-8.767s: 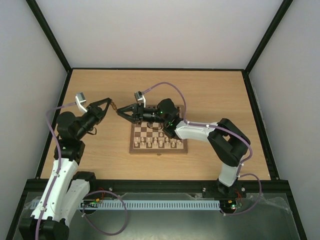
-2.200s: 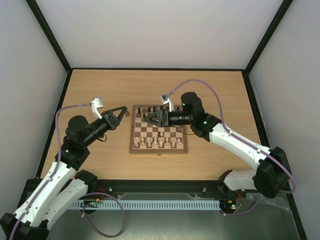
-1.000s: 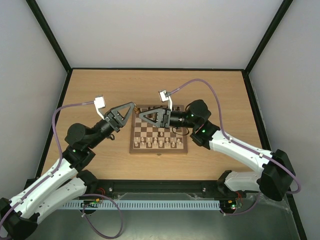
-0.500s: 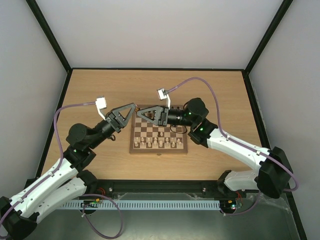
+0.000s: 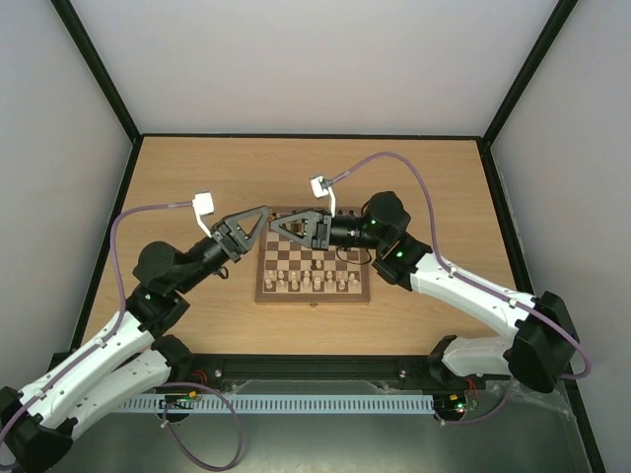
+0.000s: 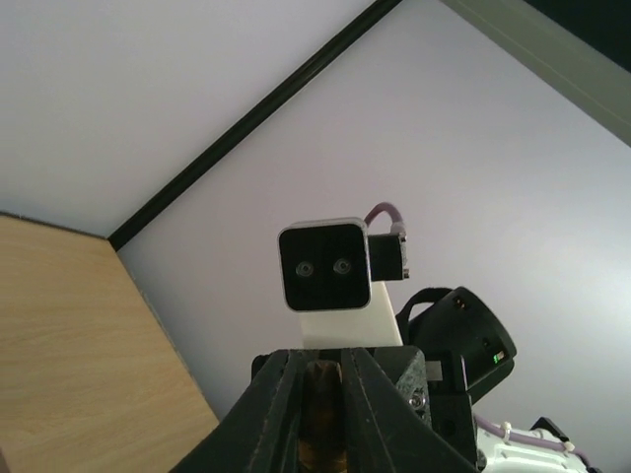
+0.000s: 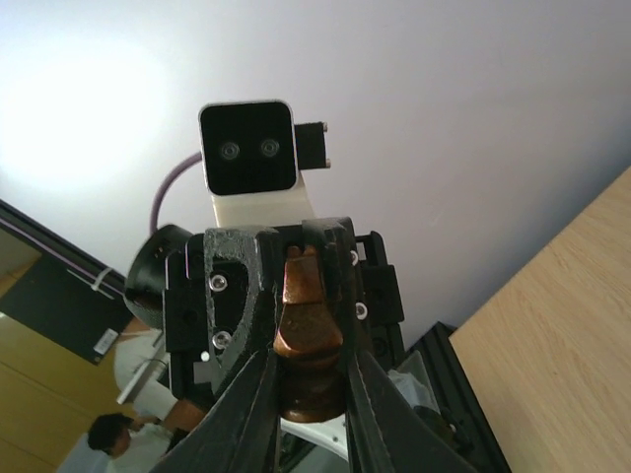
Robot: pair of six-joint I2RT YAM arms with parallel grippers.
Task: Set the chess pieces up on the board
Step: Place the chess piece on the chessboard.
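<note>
Between the facing claws, over the board [image 5: 296, 299], hangs a piece [image 7: 309, 330]: left claw [image 5: 264, 209] pinches it nearly shut, right claw [image 5: 276, 225] sits snug on its other end. Left should release only once right holds squarely

1 dark piece [image 7: 308, 325], reddish-brown turned wood, is up in the air just off the far-left corner of the board [image 5: 314, 298]. I see it pinched betw. left gripper [image 5: 262, 213] & right gripper [image 5: 277, 225] at once. Board lies flat mid-table, checks dk brown/cream. Another dark piece [image 5: 315, 264] stands upright approx mid-board.
</note>
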